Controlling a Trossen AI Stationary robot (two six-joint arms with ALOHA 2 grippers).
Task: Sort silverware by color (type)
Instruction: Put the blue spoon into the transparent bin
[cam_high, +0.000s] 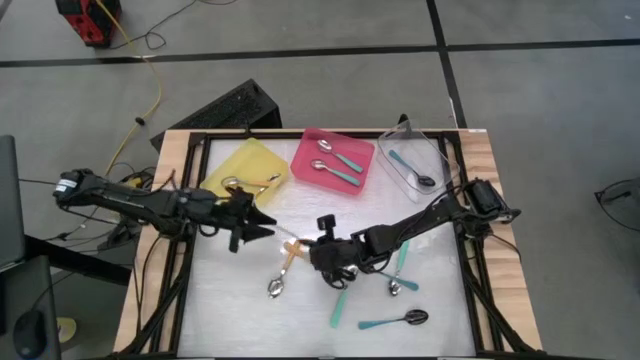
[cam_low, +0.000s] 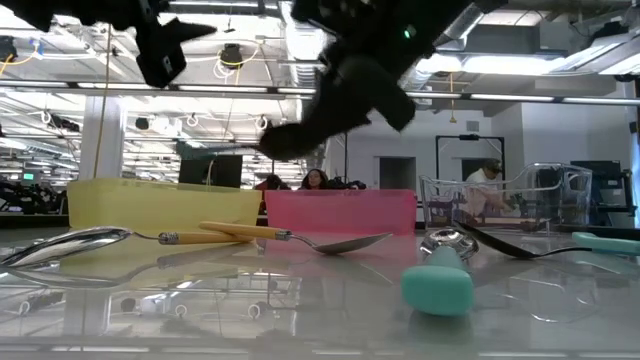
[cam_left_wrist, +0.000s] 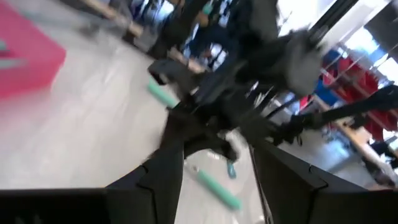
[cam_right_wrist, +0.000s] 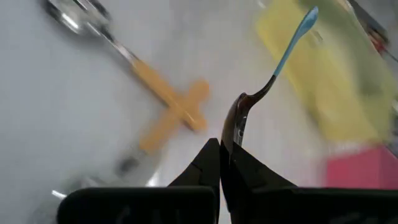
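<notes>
My right gripper hovers over the middle of the table, shut on a spoon with a black bowl and a teal handle. Just below it two orange-handled spoons lie crossed on the table. My left gripper stands open with nothing between its fingers, near the yellow tray, which holds two orange-handled spoons. Two teal spoons lie in the pink tray and one in the clear tray. Four more teal spoons lie on the front part of the table. My right gripper pinches the spoon's black bowl between its two fingers. The fingers slant down toward the table's left side. The teal handle sticks out beyond the fingertips, and the spoon is lifted clear above the table.
The three trays stand in a row along the far edge. A teal handle end lies close to the near edge, with a black-bowled spoon behind it. The two arms' grippers are close together at the table's middle.
</notes>
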